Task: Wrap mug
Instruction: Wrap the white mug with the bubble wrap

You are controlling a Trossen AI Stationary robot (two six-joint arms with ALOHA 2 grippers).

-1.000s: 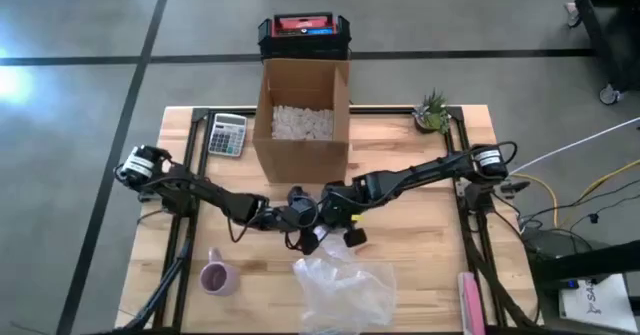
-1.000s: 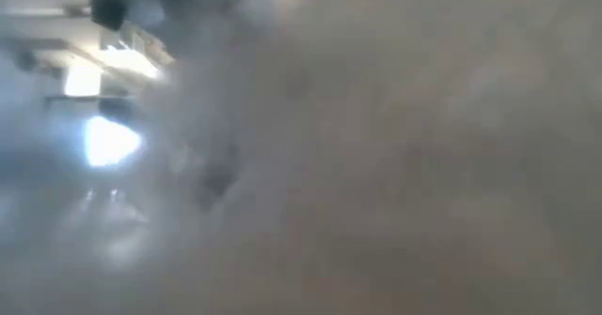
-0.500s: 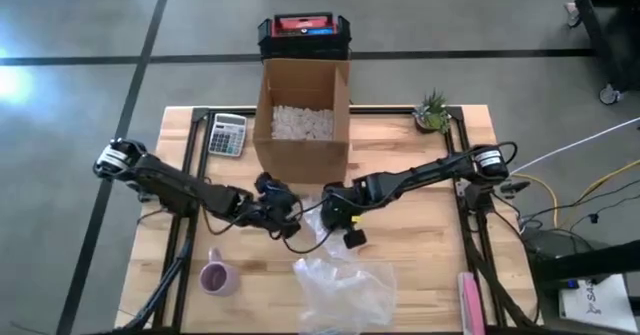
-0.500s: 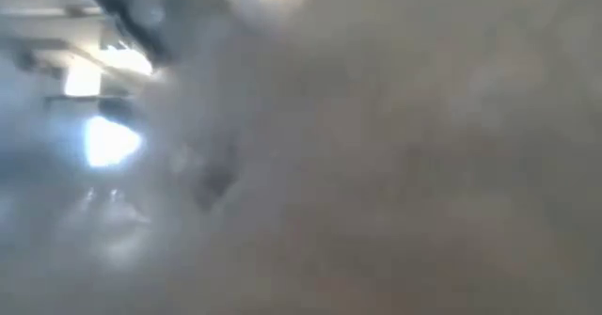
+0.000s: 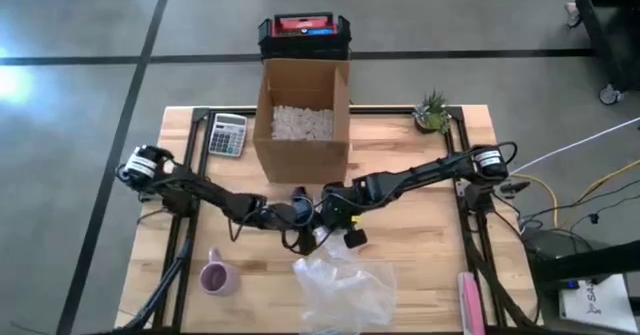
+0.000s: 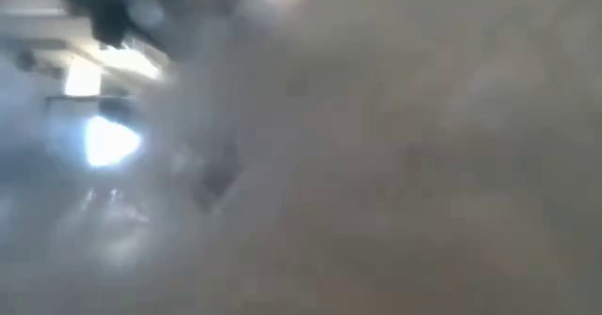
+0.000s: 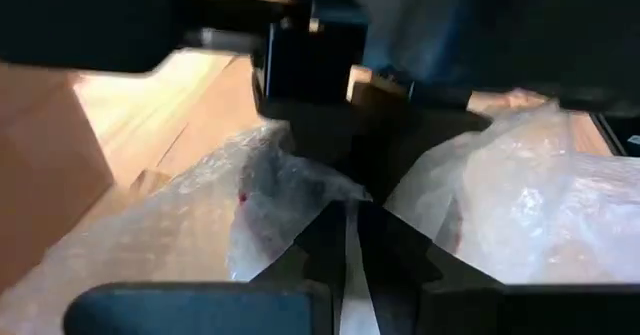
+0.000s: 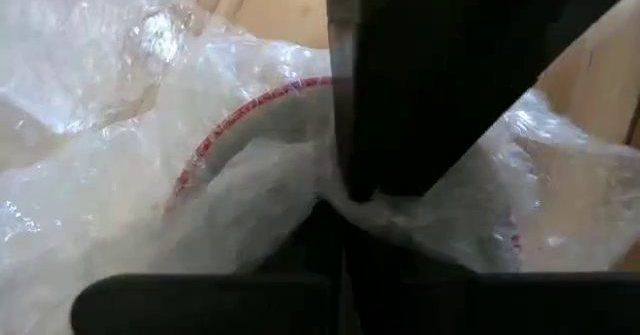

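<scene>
High view: both grippers meet at the tabletop [image 5: 420, 250] centre. The left gripper [image 7: 350, 237] and right gripper [image 8: 335, 220] have jaws closed on the bubble wrap [image 5: 345, 285]. The pink mug [image 5: 216, 276] stands apart, near the left front.

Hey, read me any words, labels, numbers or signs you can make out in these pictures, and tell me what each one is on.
No text can be read in any view.
Calculator: its keys and display are too small to read.
Red and black case behind the cardboard box: a blue patch that may be a label, too small to read.
White sheet at the picture's lower right: dark letters, too small and cut off to read.
</scene>
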